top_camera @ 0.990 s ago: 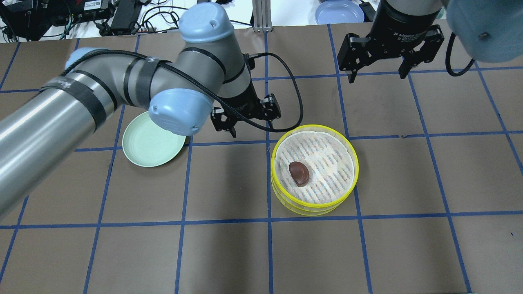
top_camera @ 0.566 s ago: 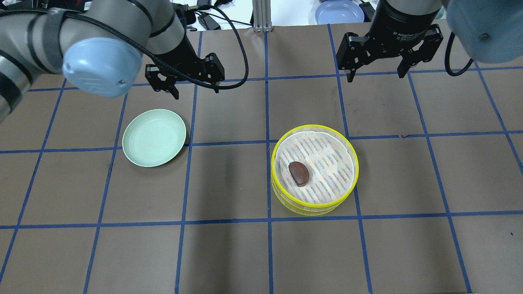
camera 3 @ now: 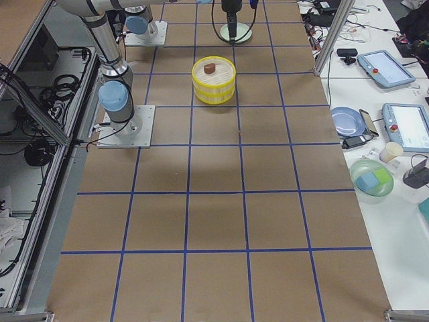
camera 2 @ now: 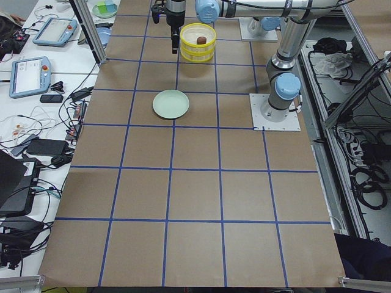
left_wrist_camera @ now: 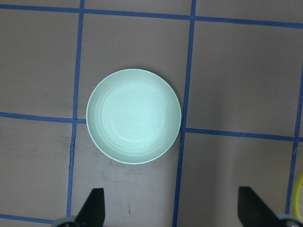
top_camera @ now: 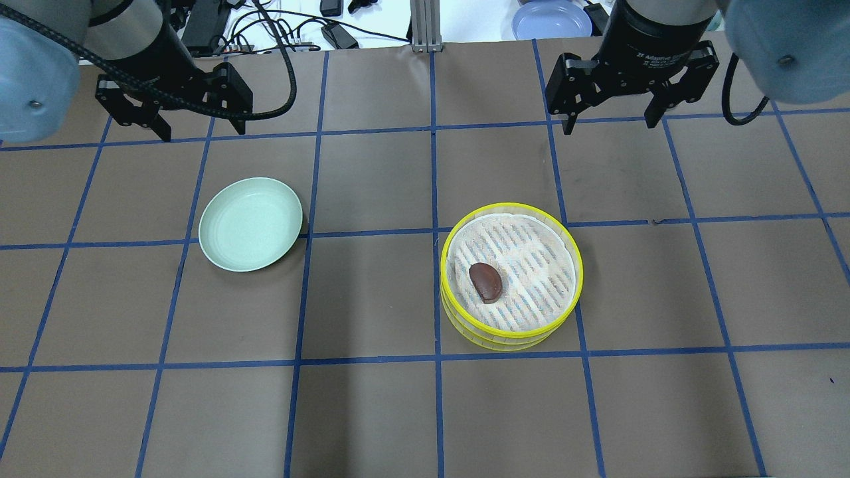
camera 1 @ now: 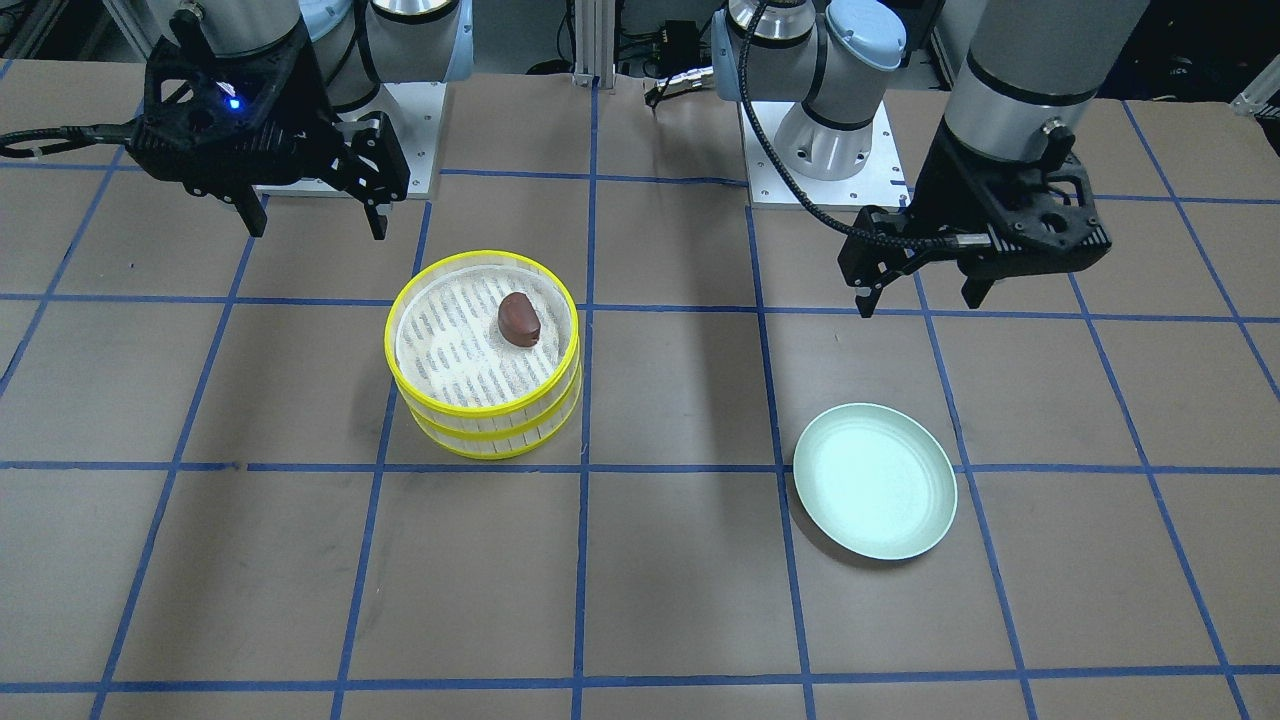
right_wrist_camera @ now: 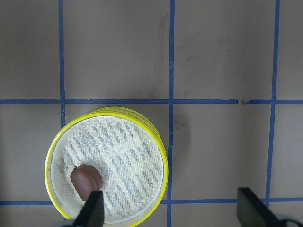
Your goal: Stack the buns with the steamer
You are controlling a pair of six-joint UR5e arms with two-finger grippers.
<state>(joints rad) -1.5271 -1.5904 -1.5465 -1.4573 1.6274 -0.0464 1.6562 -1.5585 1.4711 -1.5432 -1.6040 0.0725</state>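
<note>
Two steamer trays [top_camera: 531, 259] with yellow rims stand stacked right of the table's middle. They also show in the front view [camera 1: 450, 345] and the right wrist view [right_wrist_camera: 132, 151]. The dark reddish-brown bun [top_camera: 486, 282] lies in the top tray; it also shows in the front view [camera 1: 519, 319]. The cream-white bun is hidden. My left gripper [top_camera: 199, 129] is open and empty, high above the table beyond the plate. My right gripper [top_camera: 609, 123] is open and empty, beyond and to the right of the stack.
A pale green plate [top_camera: 250, 224] lies empty left of the middle, below my left wrist camera [left_wrist_camera: 134, 122]. A blue plate [top_camera: 551, 20] and cables lie off the table's far edge. Brown table cover with blue tape grid.
My left arm has swung from beside the steamer stack back and to the left, past the green plate. It stayed open. The right arm, the stack and the bun have not moved.
</note>
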